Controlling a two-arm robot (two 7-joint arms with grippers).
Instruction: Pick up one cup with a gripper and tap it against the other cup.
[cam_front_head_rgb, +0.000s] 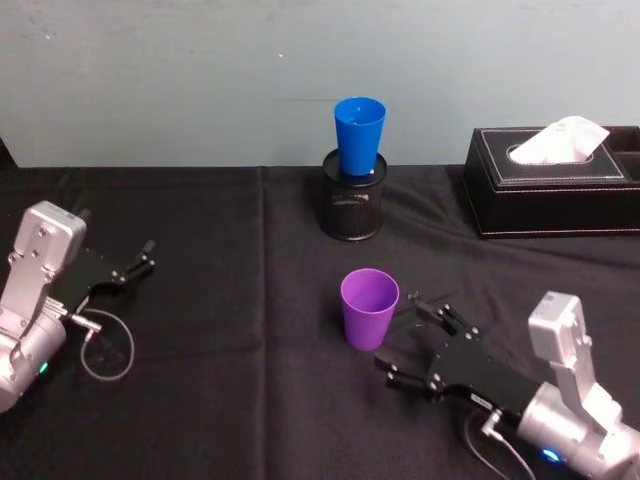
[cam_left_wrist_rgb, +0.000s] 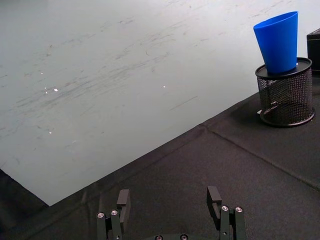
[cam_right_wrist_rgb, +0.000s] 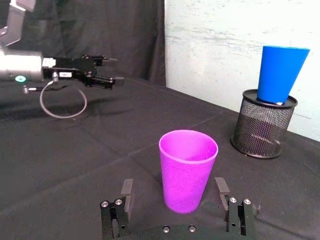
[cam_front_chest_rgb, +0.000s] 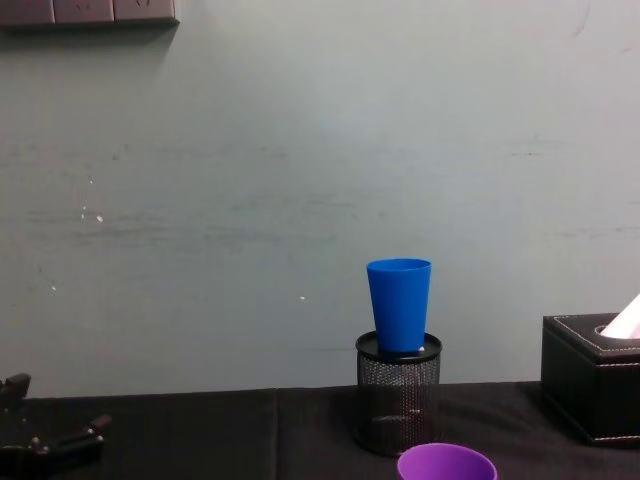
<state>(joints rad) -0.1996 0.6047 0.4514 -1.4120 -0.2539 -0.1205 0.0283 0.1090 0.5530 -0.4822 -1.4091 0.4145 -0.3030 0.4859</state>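
I judge this the grasp step: my right pincer (cam_front_head_rgb: 400, 338) is spread just beside the purple cup (cam_front_head_rgb: 369, 308), upright mid-surface. Next I must pinch it, lift, and carry it to the blue cup (cam_front_head_rgb: 359, 135) perched on the mesh holder (cam_front_head_rgb: 352, 208). My left pincer (cam_front_head_rgb: 138, 263) is parked, spread.

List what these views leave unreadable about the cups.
- Chest view: purple cup's body, cut off by the bottom edge.
- Every view: blue cup's underside, hidden against the mesh pen holder.
- Head view: whether the open right hand's fingers touch the purple cup; black on black cloth.
- Left hand idle, table's left.
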